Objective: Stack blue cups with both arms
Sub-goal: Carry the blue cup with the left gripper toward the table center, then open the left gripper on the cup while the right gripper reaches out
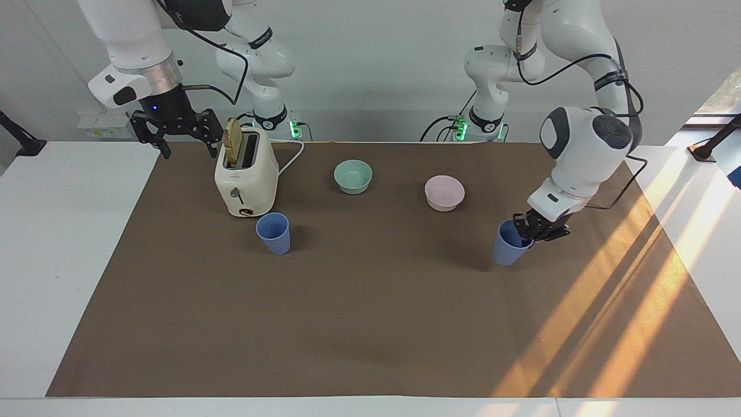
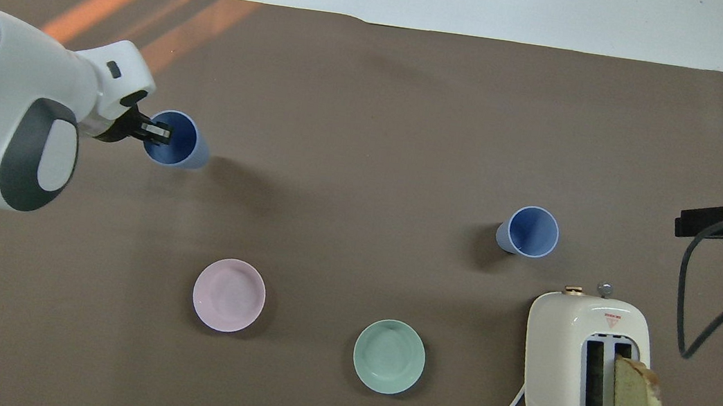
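Observation:
One blue cup (image 1: 274, 233) stands upright on the brown mat just farther from the robots than the toaster; it also shows in the overhead view (image 2: 529, 231). My left gripper (image 1: 530, 229) is shut on the rim of the other blue cup (image 1: 508, 248), one finger inside it. It holds the cup slightly tilted, just over the mat toward the left arm's end. This shows in the overhead view too, gripper (image 2: 158, 132) and cup (image 2: 180, 141). My right gripper (image 1: 188, 150) is open and empty. It hangs in the air over the mat's edge beside the toaster and waits.
A cream toaster (image 1: 246, 180) with a slice of bread sticking up stands at the right arm's end. A mint-green bowl (image 1: 353, 175) and a pale pink bowl (image 1: 444, 192) sit near the robots. The brown mat (image 1: 370, 324) covers the table.

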